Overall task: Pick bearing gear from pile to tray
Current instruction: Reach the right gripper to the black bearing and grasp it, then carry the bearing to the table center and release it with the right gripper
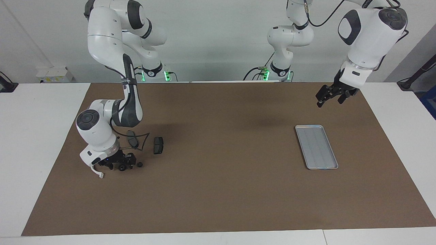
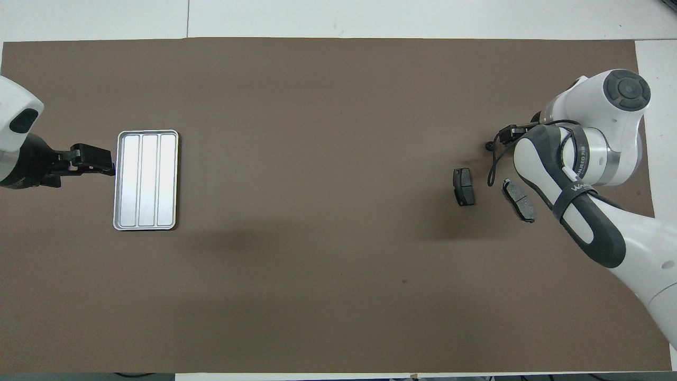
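- Right gripper [image 1: 120,164] was down at the mat [image 1: 218,190] at the right arm's end of the table, set over the larger black round piece [image 1: 121,167] of the pile. I take that piece to be the bearing gear.
- Its fingers looked spread either side of the piece, not clamped. Whether they already touched it could not be made out. Nothing was lifted.
- A smaller black round piece [image 1: 140,164] lay just beside the gripper, toward the middle of the table.
- The white curved bracket [image 1: 96,171] showed partly under the right wrist, on the side away from the smaller piece.
- Two dark brake pads lay nearer the robots than the gripper: one pad [image 1: 158,145] in the open, the other pad [image 1: 132,138] partly crossed by the arm's cable.
- In the overhead view the right forearm hid the gripper's tips and the gear.
- Left gripper [image 1: 329,97] hung in the air with its fingers apart and nothing in them, near the tray [image 1: 316,146]. That arm was waiting.
- The tray sat at the left arm's end, well apart from the pile, with nothing in it.
- Judgement: the step in hand was the grasp on the gear; the carry was not begun.
- Judgement: the next move calls for closing squarely on the small round part without knocking the bracket or the smaller piece, then lifting straight up.
- Judgement: the long carry to the tray may need a hand-over to the left arm.
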Robot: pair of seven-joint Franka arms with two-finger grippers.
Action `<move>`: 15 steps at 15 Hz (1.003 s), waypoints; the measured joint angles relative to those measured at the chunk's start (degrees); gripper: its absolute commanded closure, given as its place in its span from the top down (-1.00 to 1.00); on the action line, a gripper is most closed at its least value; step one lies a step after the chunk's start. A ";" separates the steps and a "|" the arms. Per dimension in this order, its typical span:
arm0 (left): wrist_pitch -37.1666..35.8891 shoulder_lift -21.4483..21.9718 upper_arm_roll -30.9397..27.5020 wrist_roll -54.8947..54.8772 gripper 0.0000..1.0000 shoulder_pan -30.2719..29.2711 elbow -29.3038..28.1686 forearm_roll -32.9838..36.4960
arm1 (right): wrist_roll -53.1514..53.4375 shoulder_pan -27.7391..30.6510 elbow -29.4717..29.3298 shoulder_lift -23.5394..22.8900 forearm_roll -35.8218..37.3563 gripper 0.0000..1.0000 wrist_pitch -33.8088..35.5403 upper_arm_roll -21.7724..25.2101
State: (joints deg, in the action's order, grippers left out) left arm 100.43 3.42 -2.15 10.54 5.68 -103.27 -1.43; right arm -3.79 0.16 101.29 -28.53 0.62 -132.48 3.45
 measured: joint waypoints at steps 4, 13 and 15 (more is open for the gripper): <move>0.00 0.09 0.07 0.00 1.00 0.01 -0.25 0.00 | -0.19 0.00 0.09 0.13 0.00 -1.00 0.47 -0.01; 0.01 0.37 0.03 4.03 1.00 1.39 -0.51 0.00 | 7.99 -6.16 -7.06 6.22 -0.02 -1.00 12.95 -0.50; 0.01 0.42 -0.29 4.48 1.00 1.31 -0.52 0.00 | 18.46 -12.23 -8.13 7.11 -0.02 -1.00 15.38 -0.60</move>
State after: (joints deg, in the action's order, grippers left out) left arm 100.44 3.84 -2.43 15.03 6.99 -103.79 -1.43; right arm 14.67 -12.07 93.16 -21.42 0.60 -117.10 2.85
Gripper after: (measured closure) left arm 0.000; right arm 0.652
